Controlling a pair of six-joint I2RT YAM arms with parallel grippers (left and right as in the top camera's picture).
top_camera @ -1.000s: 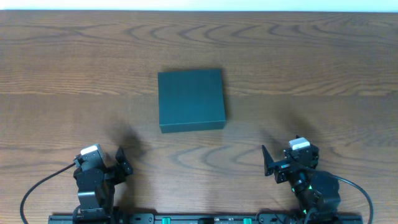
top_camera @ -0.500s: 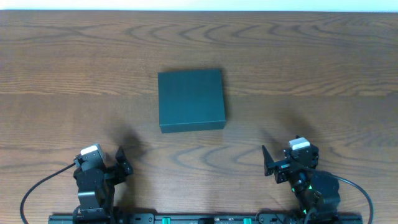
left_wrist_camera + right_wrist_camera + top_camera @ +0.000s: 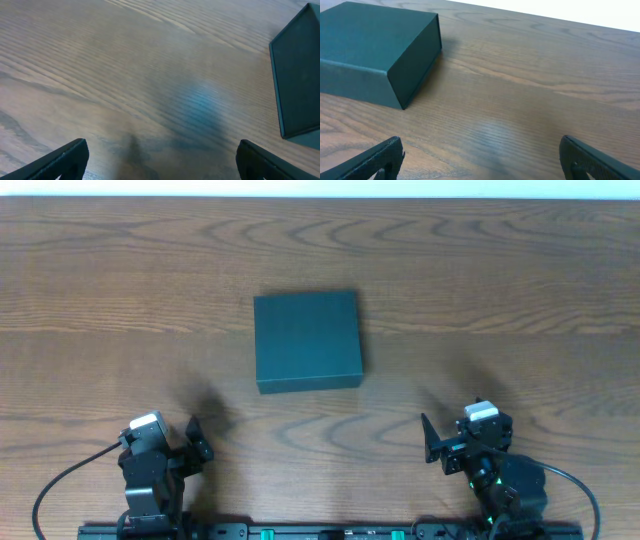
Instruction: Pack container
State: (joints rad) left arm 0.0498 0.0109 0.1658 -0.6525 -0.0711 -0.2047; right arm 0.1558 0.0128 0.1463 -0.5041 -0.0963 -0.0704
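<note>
The container [image 3: 306,340] is a dark teal square box with its lid shut, lying flat in the middle of the wooden table. It shows at the right edge of the left wrist view [image 3: 299,75] and at the upper left of the right wrist view [image 3: 375,55]. My left gripper [image 3: 196,437] sits near the front left edge, open and empty, fingers wide apart over bare wood [image 3: 161,160]. My right gripper [image 3: 432,442] sits near the front right edge, also open and empty [image 3: 481,160]. Both are well short of the box.
The wooden table [image 3: 500,290] runs to a white strip along the far edge. The arm bases and cables [image 3: 60,480] lie along the front edge. No snack packets or other items show in any view.
</note>
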